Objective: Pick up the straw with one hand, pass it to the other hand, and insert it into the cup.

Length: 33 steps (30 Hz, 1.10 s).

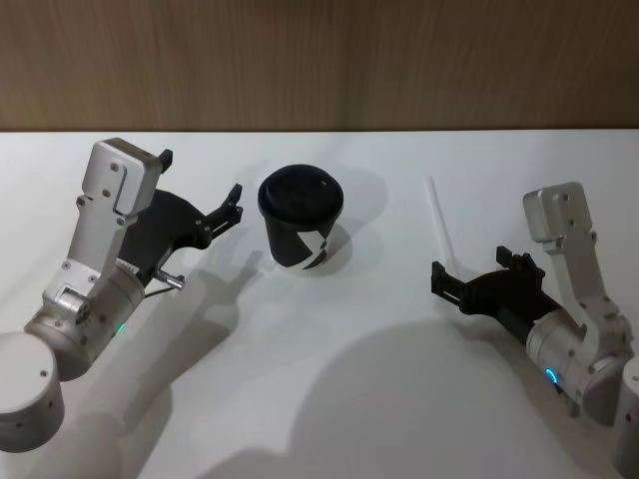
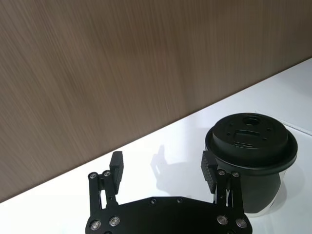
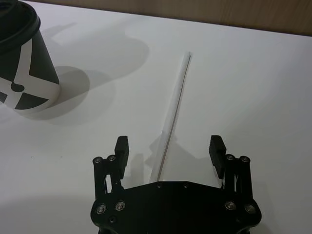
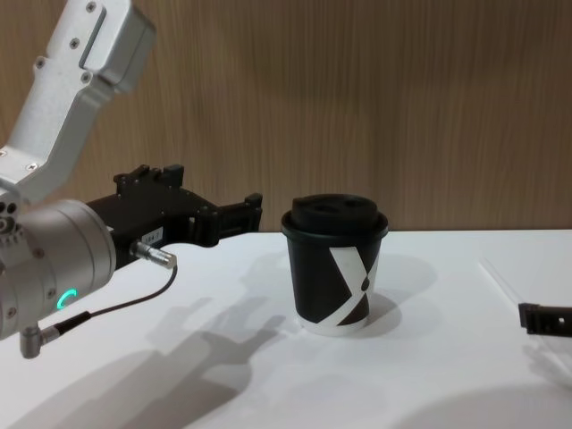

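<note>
Straw (image 3: 176,97): lying flat on the worktop (image 3: 258,73), pointing lengthwise between the right gripper (image 3: 169,146) and its open fingers.
Left gripper (image 2: 162,165): hovering open beside the cup (image 2: 251,146).

A: Your flat black left gripper (image 2: 162,165) and flat black right gripper (image 3: 169,145) both have small shiny screws.
B: Yes, and your fat round silver left wrist (image 4: 54,259) has a glowing green ring. A thin black cable (image 4: 116,306) hangs from it.

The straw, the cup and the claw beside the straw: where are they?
straw (image 3: 175,112): right wrist view, middle of its length.
cup (image 1: 300,195): head view, top of its lid.
right gripper (image 3: 169,145): right wrist view, midway between its open fingertips.
</note>
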Tool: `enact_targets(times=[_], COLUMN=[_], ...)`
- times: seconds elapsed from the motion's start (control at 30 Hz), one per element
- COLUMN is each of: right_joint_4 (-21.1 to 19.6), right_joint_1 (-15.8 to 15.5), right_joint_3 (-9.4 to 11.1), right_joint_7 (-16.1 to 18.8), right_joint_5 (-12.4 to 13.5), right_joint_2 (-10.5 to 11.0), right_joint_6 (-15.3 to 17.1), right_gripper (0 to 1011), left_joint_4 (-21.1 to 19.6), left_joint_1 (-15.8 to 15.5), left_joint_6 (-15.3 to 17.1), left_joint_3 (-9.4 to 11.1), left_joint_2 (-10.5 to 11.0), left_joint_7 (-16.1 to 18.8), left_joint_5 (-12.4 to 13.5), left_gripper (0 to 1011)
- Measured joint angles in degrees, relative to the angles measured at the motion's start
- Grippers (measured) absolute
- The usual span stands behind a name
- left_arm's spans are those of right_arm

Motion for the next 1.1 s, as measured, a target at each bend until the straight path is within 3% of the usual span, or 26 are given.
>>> enact_targets(times=[0.83,1.1], right_joint_4=[2.89,3.28], right_joint_1=[0.89,1.03], right_joint_3=[-0.09,-0.15], right_joint_7=[1.64,1.95], right_joint_5=[-1.03,-1.60], right_joint_2=[-0.53,-0.63], right_joint_6=[0.87,0.72], right_gripper=[1001,846], left_joint_4=[0.00,0.00], left_joint_1=[0.00,0.00], left_joint_6=[0.00,0.00], left_joint_3=[0.00,0.00], left_joint_2=[0.00,0.00], left_joint_7=[0.00,0.00], left_joint_5=[0.00,0.00], left_gripper=[1003,1003])
